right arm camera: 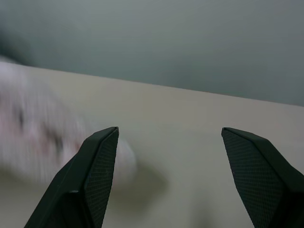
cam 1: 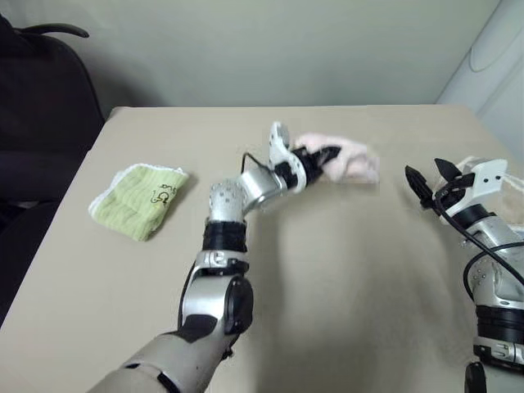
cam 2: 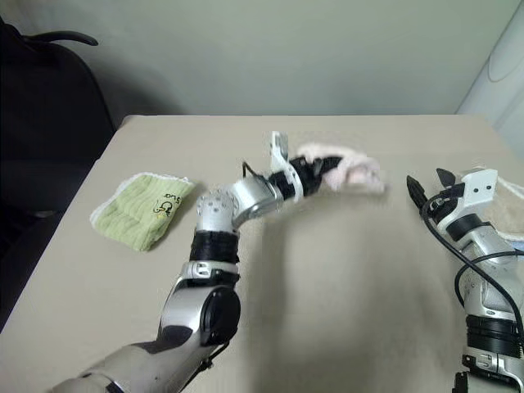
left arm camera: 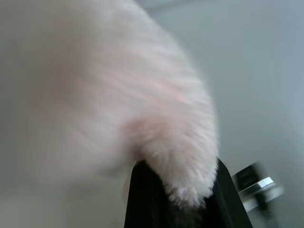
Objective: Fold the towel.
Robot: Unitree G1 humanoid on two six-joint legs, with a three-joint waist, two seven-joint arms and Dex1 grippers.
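Left gripper [cam 1: 326,155] jaws clamp the pink towel [cam 1: 352,160], seemingly lifted off the desk [cam 1: 344,278]; right gripper [cam 1: 427,180] jaws gape, holding nothing.

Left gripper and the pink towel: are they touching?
Touching. The left wrist view shows the towel pinched between the left gripper's black fingers; the left eye view agrees.

You are looking at a pale pink fluffy terry cloth towel [cam 1: 348,162], its pile showing soft and fuzzy. Left of it, a lime-green ribbed cloth towel [cam 1: 139,201] is lying on the smooth, matt beige table [cam 1: 344,278].
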